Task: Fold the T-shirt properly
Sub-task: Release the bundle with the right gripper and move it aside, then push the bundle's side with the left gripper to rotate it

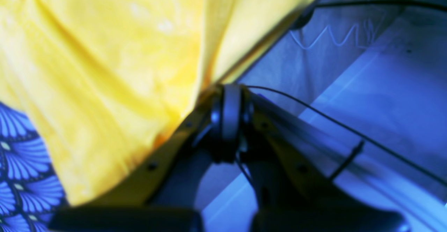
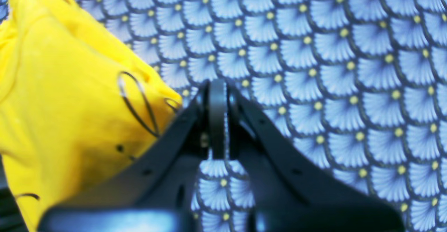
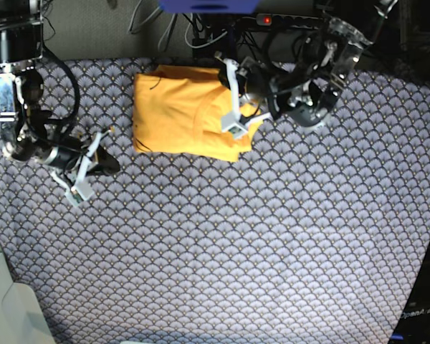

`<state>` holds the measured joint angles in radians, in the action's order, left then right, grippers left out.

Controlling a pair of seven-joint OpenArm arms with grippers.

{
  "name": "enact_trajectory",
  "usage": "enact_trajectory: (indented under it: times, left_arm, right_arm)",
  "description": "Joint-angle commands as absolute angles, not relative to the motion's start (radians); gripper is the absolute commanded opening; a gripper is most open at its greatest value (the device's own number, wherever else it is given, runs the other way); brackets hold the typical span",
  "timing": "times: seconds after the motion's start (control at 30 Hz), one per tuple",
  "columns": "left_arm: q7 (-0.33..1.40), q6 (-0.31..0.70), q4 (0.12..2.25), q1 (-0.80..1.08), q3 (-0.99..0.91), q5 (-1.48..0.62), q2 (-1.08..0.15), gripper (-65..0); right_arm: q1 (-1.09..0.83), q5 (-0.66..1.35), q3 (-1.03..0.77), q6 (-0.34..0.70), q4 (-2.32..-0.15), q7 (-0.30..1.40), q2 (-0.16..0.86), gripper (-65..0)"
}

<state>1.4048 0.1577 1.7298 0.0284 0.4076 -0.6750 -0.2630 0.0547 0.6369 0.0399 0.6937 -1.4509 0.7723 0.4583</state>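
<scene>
The yellow T-shirt point(image 3: 179, 111) lies folded into a rough rectangle at the back middle of the patterned cloth. In the base view my left gripper point(image 3: 244, 87) sits over the shirt's right edge. In the left wrist view its fingertips point(image 1: 230, 90) are shut, and the T-shirt point(image 1: 104, 78) has its edge running taut right into them. My right gripper point(image 3: 117, 165) rests left of the shirt, apart from it. It is shut on nothing point(image 2: 218, 85) above the cloth, with the T-shirt point(image 2: 63, 106) lying to its right.
The blue-grey scale-patterned cloth point(image 3: 236, 251) covers the whole table. Black cables point(image 1: 349, 131) run past the left gripper, and thin wire loops point(image 2: 136, 99) hang in front of the shirt in the right wrist view. Dark equipment and cables line the back edge point(image 3: 272, 21).
</scene>
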Motion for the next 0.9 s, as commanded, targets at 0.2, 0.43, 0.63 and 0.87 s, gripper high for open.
enact_trajectory:
  times: [0.2, 0.43, 0.63, 0.87]
  left_arm:
    - [1.396, 0.156, 1.685, -0.001, 0.398, -0.495, -0.211, -65.0]
    - [1.396, 0.157, 1.636, -0.027, 0.395, -0.323, -0.136, -65.0]
    - [1.396, 0.157, 1.635, -0.033, 0.400, -0.263, -0.110, -65.0]
    - [1.396, 0.157, 1.635, -0.024, 0.395, -0.254, -0.122, -65.0]
  right_arm:
    - [0.065, 0.654, 0.033, 0.698, -1.465, 0.753, 0.466, -65.0]
    - [0.064, 0.654, 0.030, 0.698, -1.465, 0.753, 0.473, -65.0]
    - [0.068, 0.654, 0.031, 0.698, -1.463, 0.753, 0.483, -65.0]
    - [0.071, 0.653, 0.036, 0.698, -1.405, 0.745, 0.450, -65.0]
